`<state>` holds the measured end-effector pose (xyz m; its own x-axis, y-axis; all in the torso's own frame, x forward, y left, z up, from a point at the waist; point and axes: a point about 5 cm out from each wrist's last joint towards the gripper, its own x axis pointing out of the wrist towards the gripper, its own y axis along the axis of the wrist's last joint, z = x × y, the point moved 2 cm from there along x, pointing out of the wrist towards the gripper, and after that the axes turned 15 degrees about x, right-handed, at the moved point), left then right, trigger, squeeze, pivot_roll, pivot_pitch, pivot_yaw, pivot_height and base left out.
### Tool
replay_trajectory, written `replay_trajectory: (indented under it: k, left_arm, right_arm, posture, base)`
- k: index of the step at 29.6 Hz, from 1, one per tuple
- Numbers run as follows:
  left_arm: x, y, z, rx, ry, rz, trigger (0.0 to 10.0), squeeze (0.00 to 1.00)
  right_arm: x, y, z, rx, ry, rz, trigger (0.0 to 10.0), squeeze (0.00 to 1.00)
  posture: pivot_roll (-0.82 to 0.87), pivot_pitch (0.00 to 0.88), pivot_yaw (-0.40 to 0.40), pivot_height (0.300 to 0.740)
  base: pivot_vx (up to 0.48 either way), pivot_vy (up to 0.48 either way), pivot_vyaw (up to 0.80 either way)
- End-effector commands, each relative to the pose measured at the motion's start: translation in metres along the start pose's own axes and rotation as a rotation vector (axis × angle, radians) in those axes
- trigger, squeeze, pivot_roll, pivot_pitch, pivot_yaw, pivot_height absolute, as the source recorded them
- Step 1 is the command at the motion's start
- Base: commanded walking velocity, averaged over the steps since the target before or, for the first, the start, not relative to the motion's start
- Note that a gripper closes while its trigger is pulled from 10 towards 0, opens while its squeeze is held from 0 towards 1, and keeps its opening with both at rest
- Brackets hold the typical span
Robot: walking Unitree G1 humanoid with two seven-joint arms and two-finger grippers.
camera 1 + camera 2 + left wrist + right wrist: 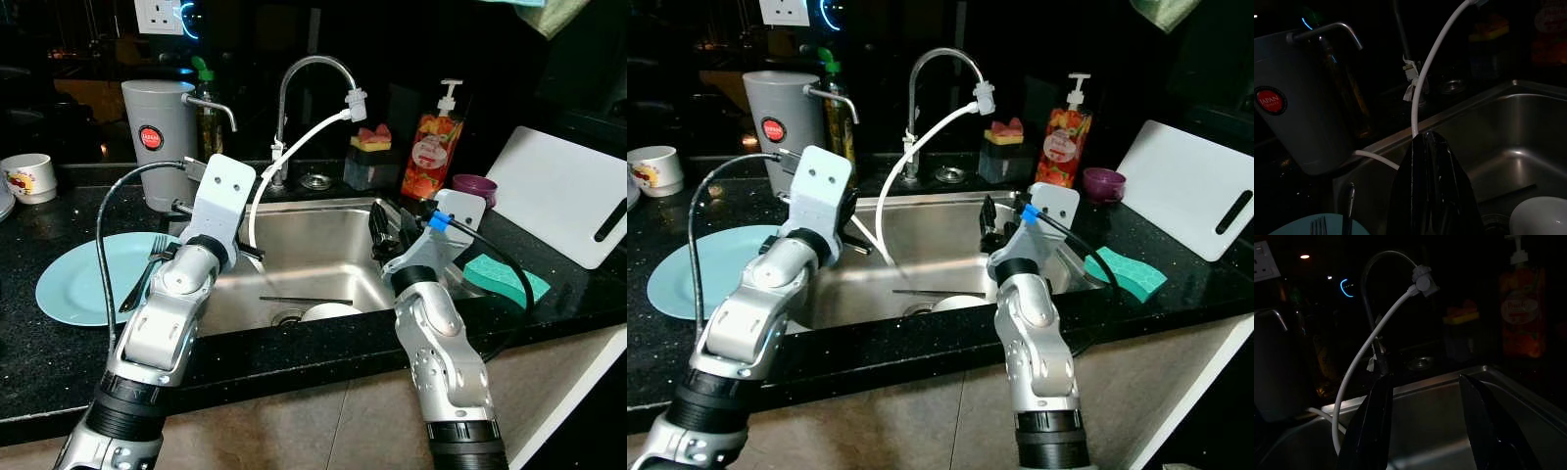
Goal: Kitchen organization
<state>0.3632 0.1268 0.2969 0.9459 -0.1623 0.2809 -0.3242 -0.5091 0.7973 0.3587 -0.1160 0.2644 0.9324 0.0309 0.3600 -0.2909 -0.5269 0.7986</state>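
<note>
Reaching over the sink [323, 211] with both grippers
Right gripper [1425, 426] is hanging open; left gripper [1425, 183] is pinching shut, nearer the fork [147, 269] lying lengthwise on its plate [73, 284].

Fork [147, 266] on plate [73, 286], left of sink [323, 240]

wall socket [158, 16] — white, above the dark counter [59, 352]

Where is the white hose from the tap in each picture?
Left eye view: the white hose curves from the tap's tip down into the sink, at centre.
Right eye view: the same curve, slightly left of centre.
Left wrist view: it drops to just above the shut left gripper.
Right wrist view: it arcs beside the open right gripper.
Shared landmark: the grey jug.
</note>
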Motion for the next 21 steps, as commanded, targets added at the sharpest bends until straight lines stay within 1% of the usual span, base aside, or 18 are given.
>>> replay_trajectory:
  k: [1,3,4,5,6,8,10,12,13,14,15,16,17,18,21]
  left_arm:
    - [-0.001,0.003,0.004,0.016,-0.015,0.009,10.0,0.00]
    - [-0.001,0.004,0.004,0.025,-0.014,0.014,10.0,0.00]
    - [-0.002,0.005,0.006,0.042,-0.016,0.021,10.0,0.00]
    - [-0.003,0.008,0.011,0.062,-0.029,0.033,10.0,0.00]
    - [-0.003,0.008,0.011,0.062,-0.029,0.033,10.0,0.00]
    - [-0.004,0.016,0.025,0.092,-0.073,0.066,10.0,0.00]
    - [-0.004,0.018,0.027,0.097,-0.079,0.070,10.0,0.00]
    - [-0.003,0.018,0.028,0.084,-0.082,0.065,10.0,0.00]
    - [-0.001,0.014,0.026,0.091,-0.073,0.038,10.0,0.00]
    - [0.003,0.006,0.018,0.085,-0.038,-0.013,10.0,0.83]
    - [0.003,0.006,0.018,0.085,-0.038,-0.013,10.0,0.83]
    - [0.007,-0.009,0.003,0.061,0.021,-0.104,10.0,1.00]
    - [0.007,-0.009,0.003,0.061,0.021,-0.104,10.0,1.00]
    - [0.008,-0.015,-0.003,0.048,0.043,-0.139,10.0,1.00]
    - [0.011,-0.031,-0.029,0.056,0.134,-0.226,10.0,1.00]
  right_arm:
    - [-0.001,0.006,-0.003,0.024,0.016,0.030,10.0,0.00]
    - [-0.002,0.007,-0.003,0.026,0.018,0.031,10.0,0.00]
    - [-0.002,0.007,-0.003,0.028,0.021,0.031,10.0,0.00]
    - [-0.002,0.007,-0.004,0.029,0.022,0.032,10.0,0.00]
    - [-0.002,0.007,-0.004,0.029,0.022,0.032,10.0,0.00]
    - [-0.001,0.008,-0.004,0.030,0.022,0.035,10.0,0.00]
    - [-0.001,0.008,-0.004,0.030,0.021,0.036,10.0,0.00]
    - [-0.002,0.008,-0.004,0.030,0.019,0.036,10.0,0.00]
    - [-0.003,0.007,-0.003,0.027,0.014,0.035,10.0,0.00]
    - [-0.003,0.007,-0.002,0.026,0.012,0.035,10.0,0.00]
    - [-0.003,0.007,-0.002,0.026,0.012,0.035,10.0,0.00]
    - [-0.004,0.008,-0.001,0.025,0.009,0.036,10.0,0.00]
    - [-0.004,0.008,-0.001,0.025,0.009,0.036,10.0,0.00]
    - [-0.004,0.008,-0.001,0.025,0.008,0.037,10.0,0.00]
    - [-0.003,0.008,-0.001,0.024,0.006,0.036,10.0,0.00]
  posture:
    - [0.13,0.036,-0.087,0.740]
    - [0.12,0.037,-0.089,0.740]
    - [0.12,0.037,-0.089,0.740]
    - [0.11,0.038,-0.088,0.740]
    - [0.11,0.038,-0.088,0.740]
    - [0.11,0.040,-0.081,0.740]
    - [0.11,0.040,-0.081,0.740]
    - [0.11,0.042,-0.078,0.740]
    - [0.10,0.041,-0.075,0.740]
    - [0.10,0.042,-0.073,0.740]
    - [0.10,0.042,-0.073,0.740]
    - [0.10,0.041,-0.072,0.740]
    - [0.10,0.041,-0.072,0.740]
    - [0.10,0.041,-0.072,0.740]
    - [0.10,0.041,-0.073,0.740]
  base:
    - [0.000,0.000,0.00]
    - [0.000,0.000,0.00]
    - [0.000,0.000,0.00]
    - [0.000,0.000,0.00]
    - [0.000,0.000,0.00]
    - [0.000,0.000,0.00]
    - [0.000,0.000,0.00]
    - [0.000,0.000,0.00]
    - [0.000,0.000,0.00]
    - [0.000,0.000,0.00]
    - [0.000,0.000,0.00]
    - [0.000,0.000,0.00]
    - [0.000,0.000,0.00]
    - [0.000,0.000,0.00]
    - [0.000,0.000,0.00]
